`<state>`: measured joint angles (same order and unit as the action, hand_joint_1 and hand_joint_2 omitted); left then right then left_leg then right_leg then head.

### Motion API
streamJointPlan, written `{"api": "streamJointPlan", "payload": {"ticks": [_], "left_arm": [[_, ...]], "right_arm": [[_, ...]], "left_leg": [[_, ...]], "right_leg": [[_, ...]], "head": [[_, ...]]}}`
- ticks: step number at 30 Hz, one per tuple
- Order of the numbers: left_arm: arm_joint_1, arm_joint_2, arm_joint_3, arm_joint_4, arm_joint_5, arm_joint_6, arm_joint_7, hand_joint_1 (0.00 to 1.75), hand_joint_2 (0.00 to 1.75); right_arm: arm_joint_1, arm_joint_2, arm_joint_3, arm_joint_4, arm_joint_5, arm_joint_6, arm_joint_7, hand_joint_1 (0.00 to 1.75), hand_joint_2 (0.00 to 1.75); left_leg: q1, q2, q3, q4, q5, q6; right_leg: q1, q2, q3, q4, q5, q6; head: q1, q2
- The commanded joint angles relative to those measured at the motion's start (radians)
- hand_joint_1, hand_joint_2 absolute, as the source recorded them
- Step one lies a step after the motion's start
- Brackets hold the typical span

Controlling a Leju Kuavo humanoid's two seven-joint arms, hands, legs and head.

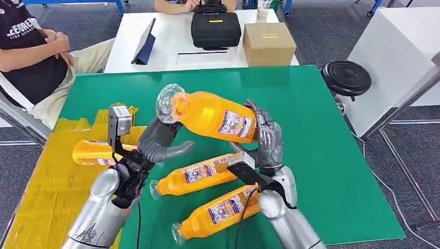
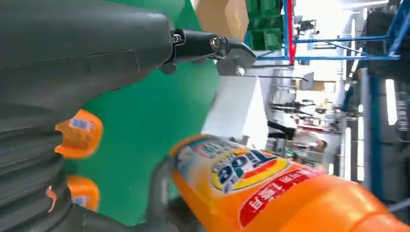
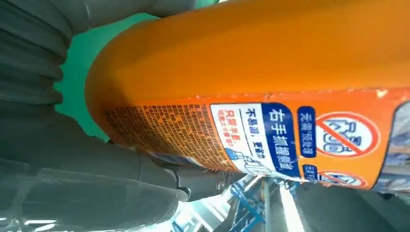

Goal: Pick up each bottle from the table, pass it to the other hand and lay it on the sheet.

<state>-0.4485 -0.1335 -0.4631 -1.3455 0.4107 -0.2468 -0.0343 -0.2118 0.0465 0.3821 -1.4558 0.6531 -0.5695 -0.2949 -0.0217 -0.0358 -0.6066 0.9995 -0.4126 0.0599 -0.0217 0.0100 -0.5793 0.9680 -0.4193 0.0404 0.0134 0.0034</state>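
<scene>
My right hand point(image 1: 268, 139) grips the base end of an orange bottle point(image 1: 212, 116) with a clear cap, held tilted above the green table point(image 1: 321, 155). Its label fills the right wrist view point(image 3: 261, 63). My left hand point(image 1: 158, 140) is open just under the bottle's neck, thumb and fingers spread; the bottle point(image 2: 270, 188) lies close beside its fingers. Whether they touch I cannot tell. Two more orange bottles point(image 1: 197, 176) point(image 1: 220, 210) lie on the green surface below. Another bottle point(image 1: 93, 153) lies on the yellow sheet point(image 1: 52, 181) at the left.
A person point(image 1: 31, 46) sits at the back left, close to the table corner. Behind the green table stands a white table with a black case point(image 1: 215, 28), a cardboard box point(image 1: 268, 44) and a tablet point(image 1: 145, 44). A black stool point(image 1: 346, 78) stands at the right.
</scene>
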Motion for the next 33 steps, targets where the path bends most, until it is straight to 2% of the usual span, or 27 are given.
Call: {"api": "streamJointPlan", "payload": {"ticks": [1, 7, 8, 21, 24, 26, 31, 33], "left_arm": [[-0.041, -0.004, -0.052, 0.066, 0.045, 0.016, -0.009, 0.00, 1.75], [-0.062, -0.023, -0.060, 0.075, 0.112, 0.034, -0.017, 0.00, 1.75], [-0.057, -0.029, -0.053, 0.071, 0.143, 0.048, -0.019, 0.00, 1.75], [-0.026, -0.031, -0.042, 0.025, 0.141, 0.097, -0.054, 0.00, 1.75], [0.006, -0.029, -0.040, -0.015, 0.148, 0.130, -0.068, 0.00, 1.75], [0.027, -0.040, -0.047, -0.048, 0.138, 0.161, -0.078, 0.00, 1.75], [0.027, -0.040, -0.047, -0.048, 0.138, 0.161, -0.078, 0.00, 1.75], [0.035, -0.043, -0.045, -0.070, 0.109, 0.182, -0.100, 0.00, 1.75]], "right_arm": [[-0.084, 0.015, 0.101, 0.152, -0.002, -0.008, -0.001, 1.75, 1.75], [-0.108, 0.034, 0.133, 0.174, 0.039, -0.058, 0.029, 1.75, 1.75], [-0.106, 0.038, 0.133, 0.187, 0.084, -0.099, 0.050, 1.75, 1.75], [-0.117, 0.055, 0.137, 0.235, 0.115, -0.125, 0.079, 1.75, 1.75], [-0.091, 0.092, 0.093, 0.222, 0.174, -0.129, 0.090, 1.75, 1.75], [-0.089, 0.146, 0.008, 0.219, 0.250, -0.129, 0.084, 1.75, 1.75], [-0.089, 0.146, 0.008, 0.219, 0.250, -0.129, 0.084, 1.75, 1.75], [-0.085, 0.176, -0.051, 0.227, 0.281, -0.129, 0.082, 1.75, 1.75]], "left_leg": [[0.003, 0.005, 0.004, 0.001, -0.002, -0.005], [0.002, 0.003, 0.001, 0.001, -0.001, -0.004], [0.002, 0.003, 0.001, 0.001, -0.001, -0.005], [0.003, 0.004, 0.003, 0.001, -0.002, -0.005], [0.001, 0.002, 0.001, 0.000, -0.001, -0.003], [0.002, 0.004, 0.003, 0.000, -0.002, -0.005], [0.002, 0.002, 0.001, 0.001, -0.001, -0.004], [0.002, 0.002, 0.002, 0.000, -0.002, -0.004]], "right_leg": [[0.003, 0.001, 0.005, -0.002, -0.001, -0.003], [0.002, 0.000, 0.002, -0.001, 0.000, -0.002], [0.003, 0.000, 0.003, -0.001, -0.001, -0.003], [0.003, 0.000, 0.004, -0.002, -0.001, -0.003], [0.001, 0.001, 0.002, -0.001, 0.000, -0.001], [0.003, 0.001, 0.004, -0.002, -0.001, -0.003], [0.002, -0.001, 0.002, -0.001, -0.001, -0.002], [0.002, -0.001, 0.003, -0.001, -0.001, -0.002]], "head": [[0.000, 0.000], [0.000, 0.000], [0.000, 0.000], [0.000, 0.000], [0.000, 0.000], [0.000, 0.000], [0.000, 0.000], [0.000, 0.000]]}}
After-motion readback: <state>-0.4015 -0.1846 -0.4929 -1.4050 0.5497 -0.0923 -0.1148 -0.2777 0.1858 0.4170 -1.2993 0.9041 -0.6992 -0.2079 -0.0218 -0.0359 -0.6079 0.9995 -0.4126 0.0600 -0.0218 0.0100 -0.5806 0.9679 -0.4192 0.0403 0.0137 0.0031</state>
